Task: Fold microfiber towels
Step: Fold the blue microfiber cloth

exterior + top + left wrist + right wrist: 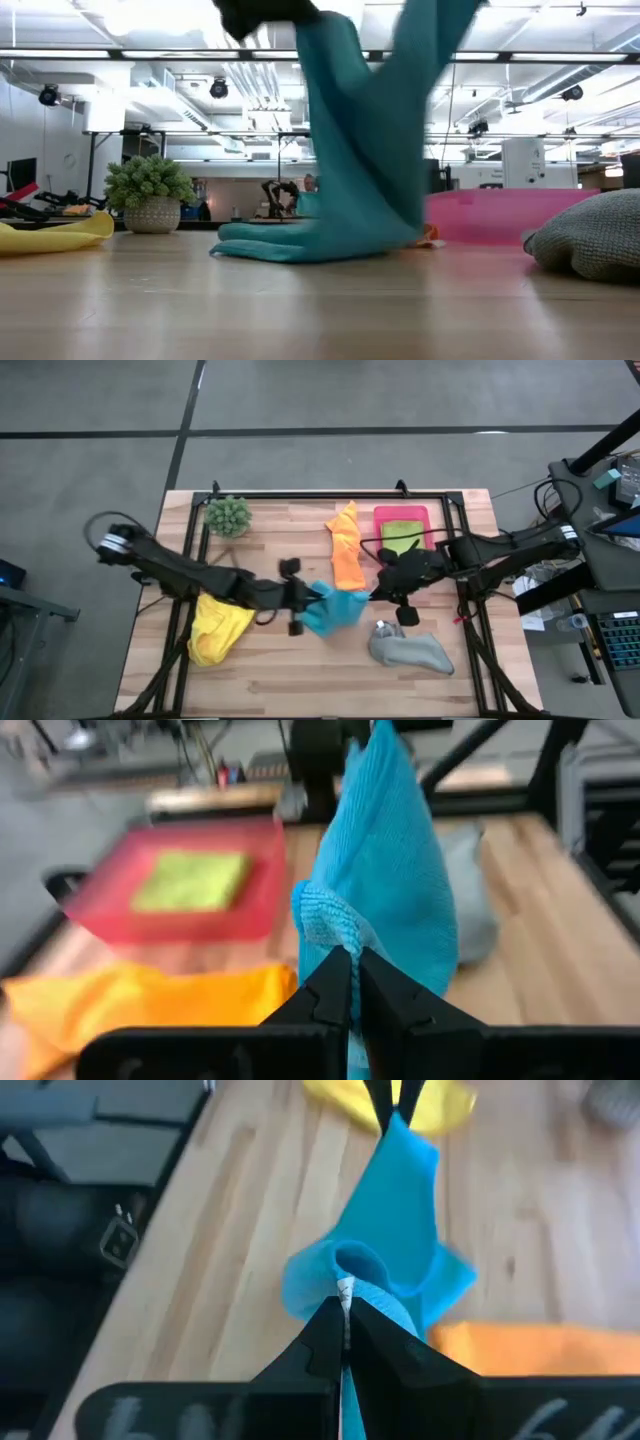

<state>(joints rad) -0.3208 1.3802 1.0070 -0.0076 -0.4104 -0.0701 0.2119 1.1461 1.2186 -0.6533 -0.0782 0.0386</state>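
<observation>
Mid-table, ribbed blue towel (335,610) draped, pinched by both grippers' fingers (330,990)

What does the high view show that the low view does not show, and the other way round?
Only the high view shows the lime green towel lying in the pink tray, and both arms, with the left gripper and the right gripper each shut on the blue towel. Only the low view shows that the blue towel's lower part rests on the table while the rest hangs from above. Both show the blue, yellow, orange and grey towels, the tray and the plant.
</observation>
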